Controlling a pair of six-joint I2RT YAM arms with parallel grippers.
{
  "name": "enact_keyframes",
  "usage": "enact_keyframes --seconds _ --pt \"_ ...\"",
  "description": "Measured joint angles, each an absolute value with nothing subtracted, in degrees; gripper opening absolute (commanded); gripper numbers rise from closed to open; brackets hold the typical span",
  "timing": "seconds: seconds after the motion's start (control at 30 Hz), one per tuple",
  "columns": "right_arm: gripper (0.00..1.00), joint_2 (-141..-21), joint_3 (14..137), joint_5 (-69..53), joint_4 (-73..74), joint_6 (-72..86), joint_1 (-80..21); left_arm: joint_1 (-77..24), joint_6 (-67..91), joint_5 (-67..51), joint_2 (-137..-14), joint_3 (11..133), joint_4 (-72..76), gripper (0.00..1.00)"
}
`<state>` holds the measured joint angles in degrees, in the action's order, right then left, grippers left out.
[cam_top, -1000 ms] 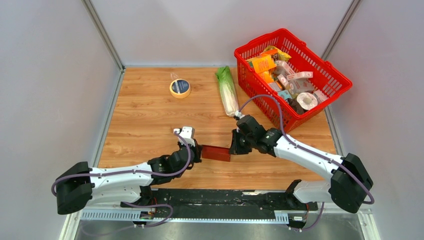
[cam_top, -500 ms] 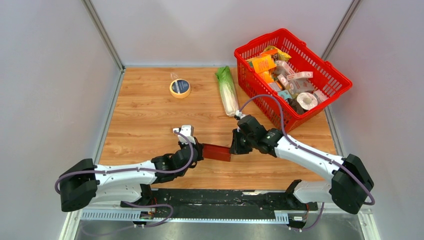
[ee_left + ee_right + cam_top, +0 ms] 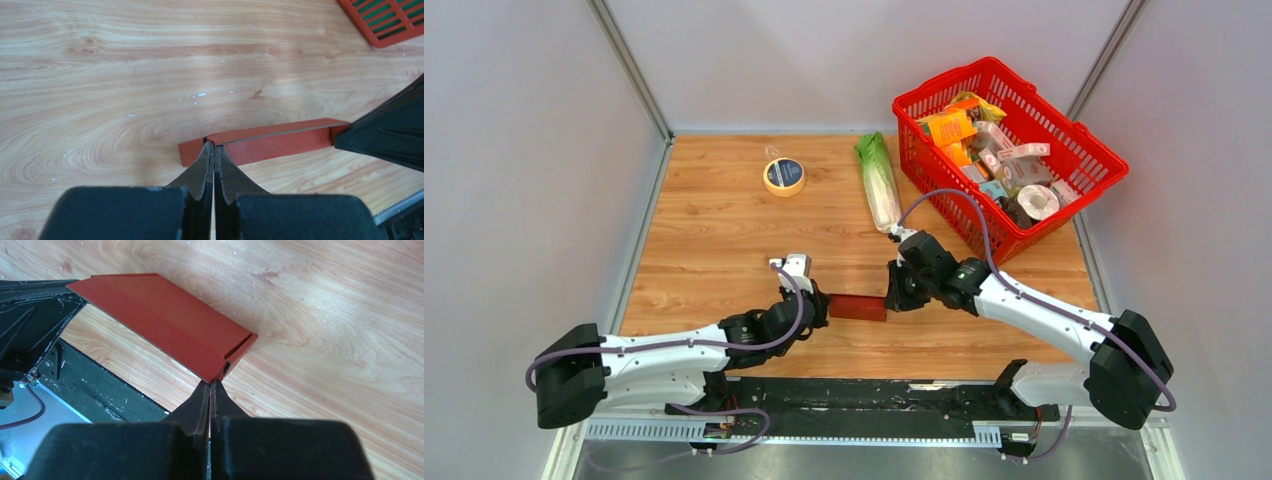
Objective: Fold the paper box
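The dark-red paper box (image 3: 857,307) is held with a long side still open above the wooden table, near the front edge and between my two grippers. My left gripper (image 3: 822,302) is shut, with its tips against the box's left end. In the left wrist view the tips (image 3: 214,147) touch the seam beside the end flap of the box (image 3: 280,142). My right gripper (image 3: 890,296) is shut, with its tips against the box's right end. In the right wrist view the tips (image 3: 211,382) meet the near corner of the box (image 3: 165,320).
A red mesh basket (image 3: 943,80) full of packaged goods stands at the back right; its corner shows in the left wrist view (image 3: 385,20). A bagged green vegetable (image 3: 879,185) lies beside it. A yellow tape roll (image 3: 784,177) sits at the back left. The black base rail (image 3: 854,395) runs along the front edge.
Both grippers stay shut at the box's ends. The left arm shifted slightly out and back. The box looks a little flatter and has barely moved.
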<state>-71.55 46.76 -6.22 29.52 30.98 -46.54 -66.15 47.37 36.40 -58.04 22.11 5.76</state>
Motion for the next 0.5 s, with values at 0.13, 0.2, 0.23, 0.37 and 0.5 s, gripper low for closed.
enact_keyframes --seconds 0.13,0.2,0.23,0.37,0.5 --pt "0.0 -71.48 46.76 -6.63 29.63 30.44 -46.57 -66.32 46.57 34.98 -55.99 22.35 2.87 0.0" --pt "0.03 -71.4 46.76 -6.81 29.69 30.22 -46.59 -66.32 45.74 34.46 -55.33 22.35 2.2 0.0" --pt "0.04 -71.35 46.76 -6.92 29.74 30.13 -46.59 -66.35 45.21 34.15 -55.05 22.35 1.89 0.0" --pt "0.12 -71.16 46.89 -6.98 30.35 29.71 -46.61 -66.37 43.72 33.78 -55.09 22.35 1.96 0.0" --pt "0.19 -71.16 47.57 -6.85 31.83 28.91 -46.59 -66.37 43.11 33.85 -56.21 22.44 2.9 0.0"
